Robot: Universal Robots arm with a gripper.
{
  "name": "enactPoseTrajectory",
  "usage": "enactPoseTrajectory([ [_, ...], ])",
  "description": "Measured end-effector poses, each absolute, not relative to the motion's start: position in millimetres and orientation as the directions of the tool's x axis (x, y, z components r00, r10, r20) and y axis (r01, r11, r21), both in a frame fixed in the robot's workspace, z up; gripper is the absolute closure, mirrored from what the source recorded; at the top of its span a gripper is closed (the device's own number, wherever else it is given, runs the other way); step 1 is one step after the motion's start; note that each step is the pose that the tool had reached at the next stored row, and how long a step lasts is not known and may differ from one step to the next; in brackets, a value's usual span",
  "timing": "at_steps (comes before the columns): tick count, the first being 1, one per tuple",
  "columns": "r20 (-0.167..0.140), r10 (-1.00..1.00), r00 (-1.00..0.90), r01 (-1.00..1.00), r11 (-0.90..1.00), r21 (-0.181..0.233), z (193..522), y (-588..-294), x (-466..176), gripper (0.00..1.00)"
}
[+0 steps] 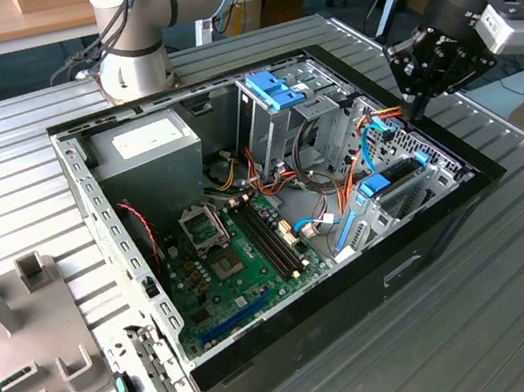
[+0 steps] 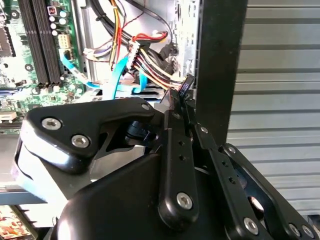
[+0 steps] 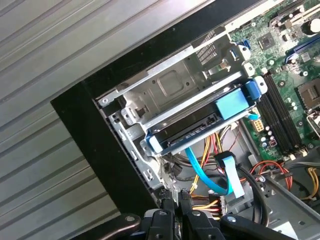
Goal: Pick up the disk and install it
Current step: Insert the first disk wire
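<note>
Cable in jaws, disk in its bay.
Your gripper (image 1: 416,106) hangs at the exterior view's upper right, jaws closed on a cable connector. The disk (image 3: 200,125) sits in the drive cage (image 3: 170,85) nearby; installing looks unfinished. The first wrist view shows its dark body, the exterior view the whole case (image 1: 268,347).

Ribbed metal table (image 1: 523,292), smooth glossy hand (image 2: 182,97)

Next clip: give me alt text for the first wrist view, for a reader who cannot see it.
The disk, dark in a light-blue carrier, lies in a metal drive bay at the edge of an open computer case. The pincer hangs close to the bay, near coloured cables, with the motherboard beyond.
</note>
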State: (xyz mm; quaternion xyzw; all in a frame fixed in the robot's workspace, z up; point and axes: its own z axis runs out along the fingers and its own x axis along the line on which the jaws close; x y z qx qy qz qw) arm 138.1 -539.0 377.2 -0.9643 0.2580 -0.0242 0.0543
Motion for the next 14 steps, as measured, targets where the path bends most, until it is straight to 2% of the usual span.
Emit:
enactPoseTrajectory([
  [5,0.02,-0.522,0.853,-0.516,-0.849,-0.116,376.9,-539.1,128.9,0.84],
  [14,0.02,-0.674,0.739,-0.668,-0.736,-0.116,376.5,-539.1,128.8,0.84],
])
